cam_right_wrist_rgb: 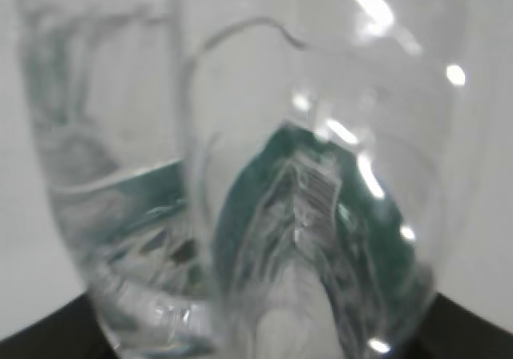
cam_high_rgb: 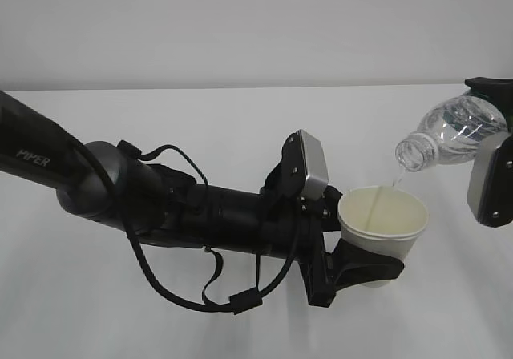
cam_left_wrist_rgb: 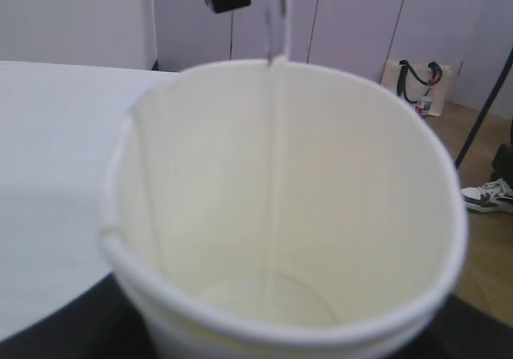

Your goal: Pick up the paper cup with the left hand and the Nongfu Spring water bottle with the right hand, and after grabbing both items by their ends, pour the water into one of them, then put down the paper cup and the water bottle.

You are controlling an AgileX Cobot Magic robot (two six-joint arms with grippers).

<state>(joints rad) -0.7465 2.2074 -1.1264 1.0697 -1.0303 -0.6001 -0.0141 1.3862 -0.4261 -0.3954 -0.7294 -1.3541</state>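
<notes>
Pouring a thin stream of water leftward, the right hand grips the tilted Nongfu Spring water bottle — the left hand clamps the paper cup beneath.

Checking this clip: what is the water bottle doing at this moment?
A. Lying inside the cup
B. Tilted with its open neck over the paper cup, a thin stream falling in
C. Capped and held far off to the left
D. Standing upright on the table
B: the Nongfu Spring water bottle is tipped neck-down above the paper cup, and a thin stream of water runs into the cup.
</notes>
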